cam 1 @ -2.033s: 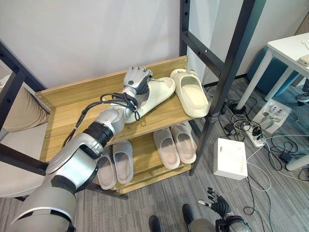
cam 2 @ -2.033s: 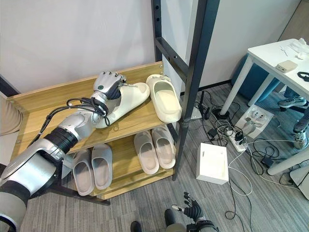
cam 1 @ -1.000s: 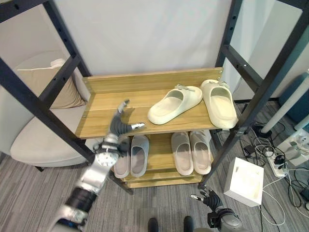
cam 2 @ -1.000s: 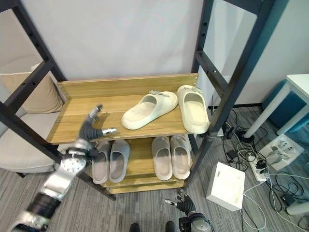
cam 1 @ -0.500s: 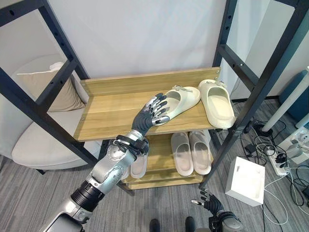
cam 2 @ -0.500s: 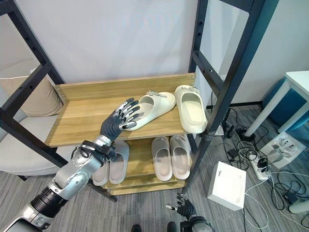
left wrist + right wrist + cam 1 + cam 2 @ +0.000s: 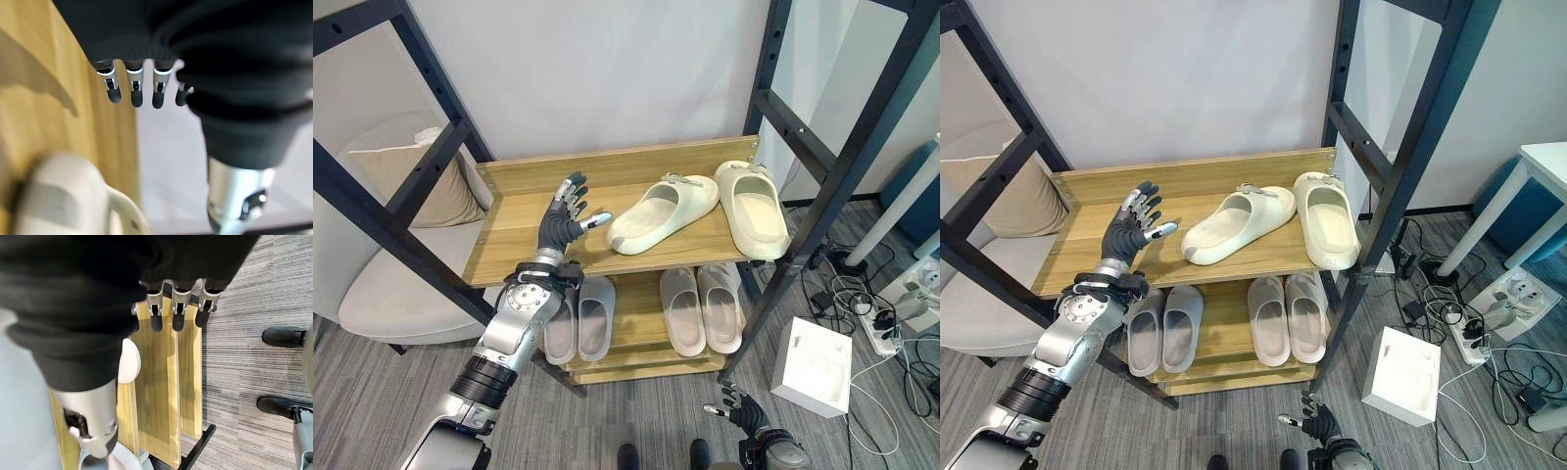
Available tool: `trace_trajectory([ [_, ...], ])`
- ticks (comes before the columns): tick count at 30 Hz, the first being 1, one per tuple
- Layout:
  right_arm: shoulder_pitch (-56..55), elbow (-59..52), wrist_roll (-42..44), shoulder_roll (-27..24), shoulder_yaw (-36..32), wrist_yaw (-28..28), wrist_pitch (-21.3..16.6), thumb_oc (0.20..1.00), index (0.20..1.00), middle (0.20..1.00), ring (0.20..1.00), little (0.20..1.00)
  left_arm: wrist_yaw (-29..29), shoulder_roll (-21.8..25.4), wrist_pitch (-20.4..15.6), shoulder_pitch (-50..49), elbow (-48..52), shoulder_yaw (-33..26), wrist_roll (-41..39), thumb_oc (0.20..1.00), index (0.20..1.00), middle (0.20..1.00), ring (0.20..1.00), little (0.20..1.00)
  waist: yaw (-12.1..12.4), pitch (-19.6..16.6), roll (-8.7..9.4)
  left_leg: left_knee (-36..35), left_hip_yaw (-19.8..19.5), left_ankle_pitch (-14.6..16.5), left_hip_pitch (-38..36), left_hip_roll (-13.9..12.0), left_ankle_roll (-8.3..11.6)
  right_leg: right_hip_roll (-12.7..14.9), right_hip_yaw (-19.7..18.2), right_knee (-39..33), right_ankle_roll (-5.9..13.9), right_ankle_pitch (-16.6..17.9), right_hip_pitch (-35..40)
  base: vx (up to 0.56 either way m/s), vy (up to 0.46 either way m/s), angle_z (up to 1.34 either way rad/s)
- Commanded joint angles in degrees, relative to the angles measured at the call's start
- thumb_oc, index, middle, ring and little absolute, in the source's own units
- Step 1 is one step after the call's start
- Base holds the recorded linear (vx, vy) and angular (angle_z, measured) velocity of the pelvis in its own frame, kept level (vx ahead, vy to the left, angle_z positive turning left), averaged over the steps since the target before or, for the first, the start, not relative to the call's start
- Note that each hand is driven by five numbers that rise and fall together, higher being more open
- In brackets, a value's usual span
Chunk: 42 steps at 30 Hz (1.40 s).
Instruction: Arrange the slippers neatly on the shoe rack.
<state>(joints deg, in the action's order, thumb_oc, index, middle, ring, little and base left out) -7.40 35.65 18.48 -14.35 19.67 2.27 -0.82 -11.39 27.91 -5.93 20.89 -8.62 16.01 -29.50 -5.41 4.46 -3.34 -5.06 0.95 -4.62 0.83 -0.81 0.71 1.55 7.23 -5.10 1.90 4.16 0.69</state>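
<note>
Left hand (image 7: 560, 223), fingers spread and empty, withdrawn to 9 o'clock of skewed cream foam slipper (image 7: 662, 209) on upper wooden shelf (image 7: 524, 230); contact just broken. Mate slipper (image 7: 751, 207) straight at 3 o'clock. Pair unaligned: another nudge likely. Right hand (image 7: 742, 412) relaxed, idle low.

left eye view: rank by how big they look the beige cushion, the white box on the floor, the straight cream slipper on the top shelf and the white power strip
1. Beige cushion
2. Straight cream slipper and white box: they look about alike, so unranked.
3. White power strip, clearly smallest.
</note>
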Motion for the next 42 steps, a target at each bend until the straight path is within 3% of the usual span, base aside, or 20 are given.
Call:
trace_trajectory([
  [1, 2.03, -1.45, -0.75, 1.47, 0.64, -0.34, -2.13, 1.0, 1.0, 1.0, 1.0, 1.0, 0.66, 1.79, -2.13, 5.78, -1.75, 0.58, 4.64, 1.0, 1.0, 1.0, 1.0, 1.0, -0.39, 1.58, 2.37, 0.06, 1.57, 11.14, -5.23, 1.64, -1.21, 0.59, 1.24, 0.1, 2.77, -10.6, 4.08, 0.0, 0.0, 0.0],
  [16, 2.45, -1.43, -0.5, 1.47, 0.76, -1.08, -0.69, 1.0, 1.0, 1.0, 1.0, 1.0, 7.82, 0.75, 0.59, 3.3, 6.06, 7.29, -2.64, 1.0, 1.0, 1.0, 1.0, 1.0, -0.47, 1.88, 2.19, 0.06, 1.5, 11.4, -5.43, 1.64, -1.45, 0.54, 1.04, 0.1, 2.75, -10.78, 4.24, 0.0, 0.0, 0.0],
  [25, 2.91, -0.89, -0.17, 1.65, 1.24, -1.49, -0.58, 1.0, 1.0, 1.0, 1.0, 1.0, 9.07, 1.11, 0.67, 2.18, 11.64, 8.28, -4.94, 1.0, 1.0, 1.0, 1.0, 1.0, -0.19, 2.01, 2.04, 0.06, 1.26, 11.42, -5.49, 1.65, -1.46, 0.55, 1.27, 0.1, 2.66, -10.89, 4.4, 0.0, 0.0, 0.0],
  [42, 3.19, -0.18, 1.05, 1.95, 1.36, -0.75, -1.11, 1.0, 1.0, 1.0, 1.0, 1.0, 7.45, -7.09, 0.05, 9.86, 10.77, 13.32, -5.2, 1.0, 1.0, 1.0, 1.0, 1.0, -1.39, 2.2, 2.09, 0.06, 1.34, 11.38, -5.23, 1.8, -1.64, 0.58, 1.03, 0.1, 2.68, -10.69, 4.06, 0.0, -0.001, -0.01],
])
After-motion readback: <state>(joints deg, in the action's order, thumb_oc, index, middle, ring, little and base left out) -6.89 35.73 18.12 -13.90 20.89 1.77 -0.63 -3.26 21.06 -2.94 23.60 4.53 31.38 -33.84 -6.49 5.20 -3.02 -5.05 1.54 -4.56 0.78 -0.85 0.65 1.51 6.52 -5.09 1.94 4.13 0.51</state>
